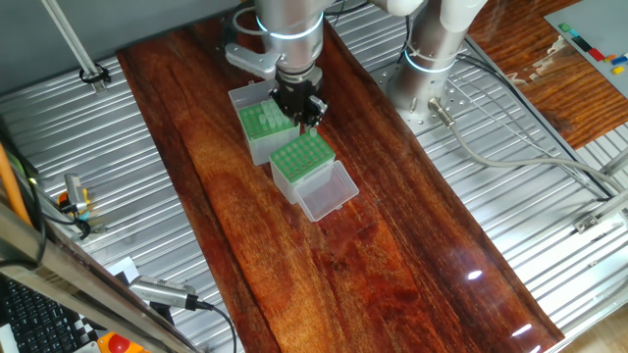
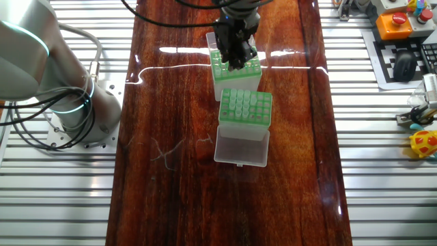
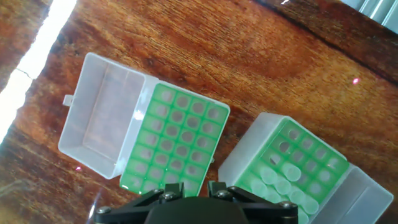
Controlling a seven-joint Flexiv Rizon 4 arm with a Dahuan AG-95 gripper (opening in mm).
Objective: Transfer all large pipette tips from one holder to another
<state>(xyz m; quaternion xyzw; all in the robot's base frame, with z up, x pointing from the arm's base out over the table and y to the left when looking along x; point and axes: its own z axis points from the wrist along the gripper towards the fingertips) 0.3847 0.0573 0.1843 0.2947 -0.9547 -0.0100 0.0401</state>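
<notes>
Tips [image 3: 283, 177] sit in the box [image 3: 292, 168] nearest the counter's far end, beside the lidded box [image 3: 177, 143]. Judged light, thin-walled, slippery, easily crushed: grip each at its wide collar. Pincer [image 1: 303, 110] hovers above; opening indiscernible, load unclear

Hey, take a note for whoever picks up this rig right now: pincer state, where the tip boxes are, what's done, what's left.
Pincer: over the clear-sided green-topped box. Opening indiscernible; whether it holds a tip cannot be told.
Clear-sided green-topped box: right beside the grey one, clear hinged lid folded open on the wooden table.
Done: several pale conical pipette tips stand in the grey-sided box's grid; its other holes are empty.
Left: unclear whether tips remain in the clear-sided box. Check it first.
</notes>
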